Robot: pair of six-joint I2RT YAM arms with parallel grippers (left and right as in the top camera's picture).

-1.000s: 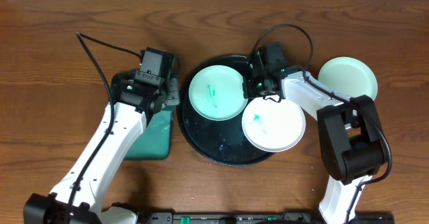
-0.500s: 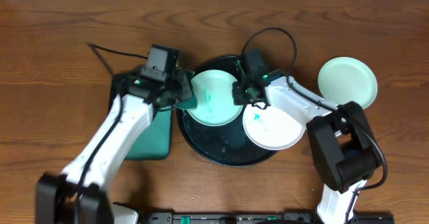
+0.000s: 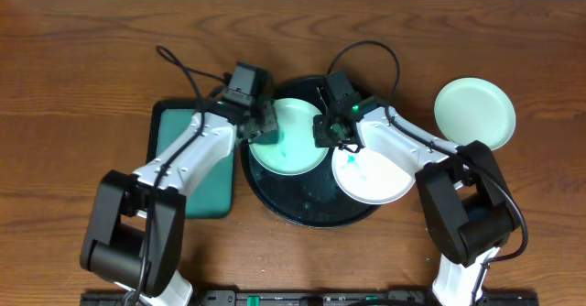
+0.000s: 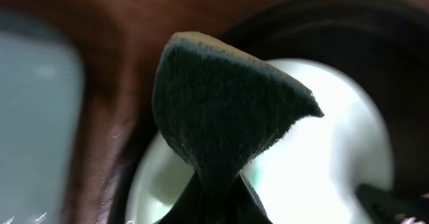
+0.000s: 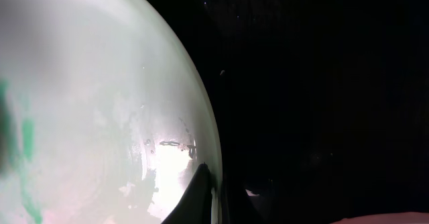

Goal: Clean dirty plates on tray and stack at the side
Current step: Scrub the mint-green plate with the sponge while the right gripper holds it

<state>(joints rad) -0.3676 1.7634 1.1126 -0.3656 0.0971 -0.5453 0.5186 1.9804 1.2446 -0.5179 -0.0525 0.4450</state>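
Left wrist — sponge (image 4: 224, 110) partly covers mint plate (image 4: 335, 163).

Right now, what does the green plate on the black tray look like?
The plate is small, round, shallow and pale mint, with a smooth, shiny surface and green smears near its middle. It lies flat in the upper left part of the tray. The left gripper holds a dark fuzzy pad over its left edge. The right gripper sits at its right rim; whether it pinches the rim is unclear.
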